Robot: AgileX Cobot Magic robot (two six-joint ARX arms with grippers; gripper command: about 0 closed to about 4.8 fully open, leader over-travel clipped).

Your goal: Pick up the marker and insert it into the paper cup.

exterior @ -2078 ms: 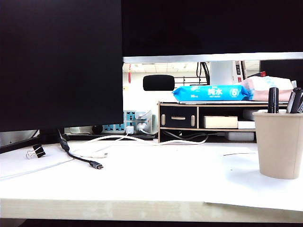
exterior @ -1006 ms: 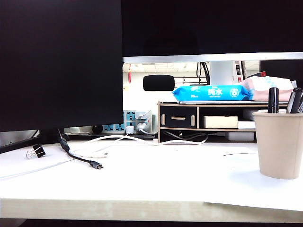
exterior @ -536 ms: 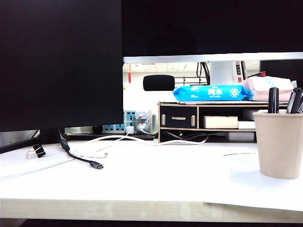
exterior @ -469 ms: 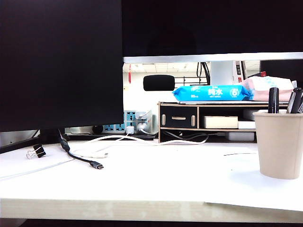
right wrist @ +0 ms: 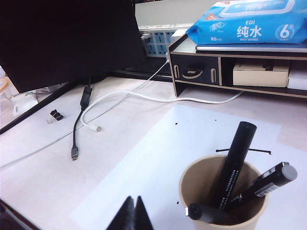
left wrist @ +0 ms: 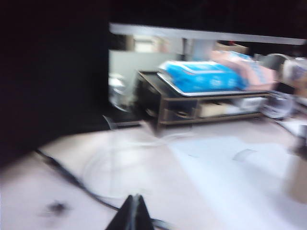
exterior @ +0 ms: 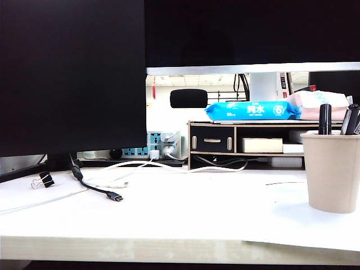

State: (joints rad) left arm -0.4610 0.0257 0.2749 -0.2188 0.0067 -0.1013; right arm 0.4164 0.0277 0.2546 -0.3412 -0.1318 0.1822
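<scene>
The beige paper cup [exterior: 333, 171] stands on a white sheet at the right of the table. Black marker tops [exterior: 324, 118] stick out above its rim. From the right wrist view the cup [right wrist: 188, 184] holds three black markers. One marker [right wrist: 236, 160] stands tall, a second [right wrist: 263, 183] leans, and a third [right wrist: 205, 213] lies low against the rim. My right gripper [right wrist: 134, 199] is shut and empty, hovering beside the cup. My left gripper [left wrist: 134, 197] is shut and empty above the desk's left part; its view is smeared. Neither gripper shows in the exterior view.
A large black monitor [exterior: 73, 73] fills the left and top. A black cable with a metal plug [exterior: 114, 196], a white cable [exterior: 112, 183] and a binder clip [exterior: 43, 180] lie left of centre. A wooden organiser [exterior: 214, 140] with a blue wipes pack [exterior: 250, 110] stands behind.
</scene>
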